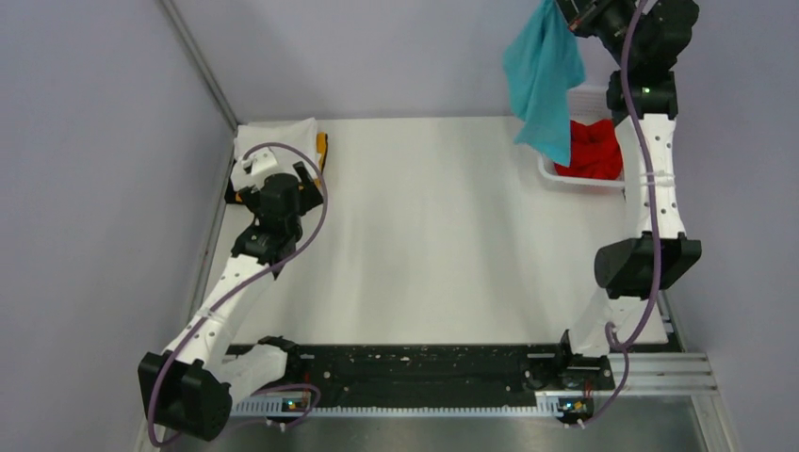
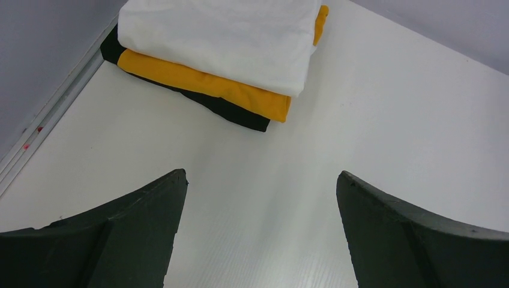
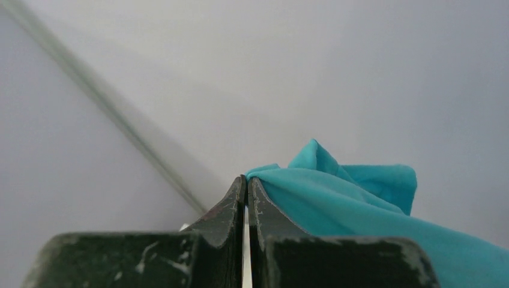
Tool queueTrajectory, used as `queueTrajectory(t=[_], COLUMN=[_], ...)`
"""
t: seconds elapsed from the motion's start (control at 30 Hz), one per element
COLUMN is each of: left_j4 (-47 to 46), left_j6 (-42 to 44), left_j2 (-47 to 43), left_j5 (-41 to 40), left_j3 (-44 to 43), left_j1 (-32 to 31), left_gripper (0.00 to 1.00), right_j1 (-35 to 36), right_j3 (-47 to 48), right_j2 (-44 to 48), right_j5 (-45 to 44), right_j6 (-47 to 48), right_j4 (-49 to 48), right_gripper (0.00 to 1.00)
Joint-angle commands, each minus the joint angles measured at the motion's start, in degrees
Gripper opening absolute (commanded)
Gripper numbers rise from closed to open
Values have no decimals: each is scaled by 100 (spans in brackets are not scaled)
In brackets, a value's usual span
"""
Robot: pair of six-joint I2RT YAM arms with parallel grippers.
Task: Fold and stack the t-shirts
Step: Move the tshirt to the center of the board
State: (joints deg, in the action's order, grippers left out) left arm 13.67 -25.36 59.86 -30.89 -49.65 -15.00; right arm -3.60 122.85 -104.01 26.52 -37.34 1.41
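My right gripper (image 1: pixel 573 13) is raised high at the back right and shut on the turquoise t-shirt (image 1: pixel 544 80), which hangs down from it above the basket; in the right wrist view the cloth (image 3: pixel 348 198) is pinched at the tips of my gripper (image 3: pixel 246 180). The red t-shirt (image 1: pixel 594 151) lies in the basket. A folded stack sits at the back left: white t-shirt (image 2: pixel 222 36) on top, yellow-orange t-shirt (image 2: pixel 204 84) under it, black t-shirt (image 2: pixel 234 114) at the bottom. My left gripper (image 2: pixel 261 177) is open and empty, just in front of the stack.
The white mesh basket (image 1: pixel 558 174) stands at the back right edge of the white table (image 1: pixel 433 245). Grey walls close in at the left and the back. A black rail (image 1: pixel 405 372) runs along the near edge between the arm bases.
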Motion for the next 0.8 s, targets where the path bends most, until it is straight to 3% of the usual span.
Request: queueTrajectory(t=[0.0,0.17,0.4,0.5,0.6,0.7,0.73,0.77], left_j4=[-277,-288,-49,-4,92,228,292,351], left_j6=[-74,-108,-183,-250,-372,-460,-487,-512], left_j2=[-172,-293,-393,-390,-316,-161,-99,-20], left_j5=[-36,-58,-228,-194,-159,-97,-29,49], left_j3=[30,67,90,129,135,103,70,35], left_j1=[40,41,43,46,42,43,50,51], left_gripper=[99,99,99,99,99,99,99,99], right_j1=[519,1091,1517,1503,1352,943,788,656], right_j3=[598,1006,635,-176,-1883,-3631,-4085,-4481], right_j2=[407,338,357,563,1028,1146,1113,1095], right_j5=[854,1302,1808,1657,1427,1062,796,526], right_j6=[-137,-214,-342,-104,252,199,165,239], right_j4=[-355,-283,-267,240,428,570,667,797], right_gripper=[0,0,0,0,2,16,26,41])
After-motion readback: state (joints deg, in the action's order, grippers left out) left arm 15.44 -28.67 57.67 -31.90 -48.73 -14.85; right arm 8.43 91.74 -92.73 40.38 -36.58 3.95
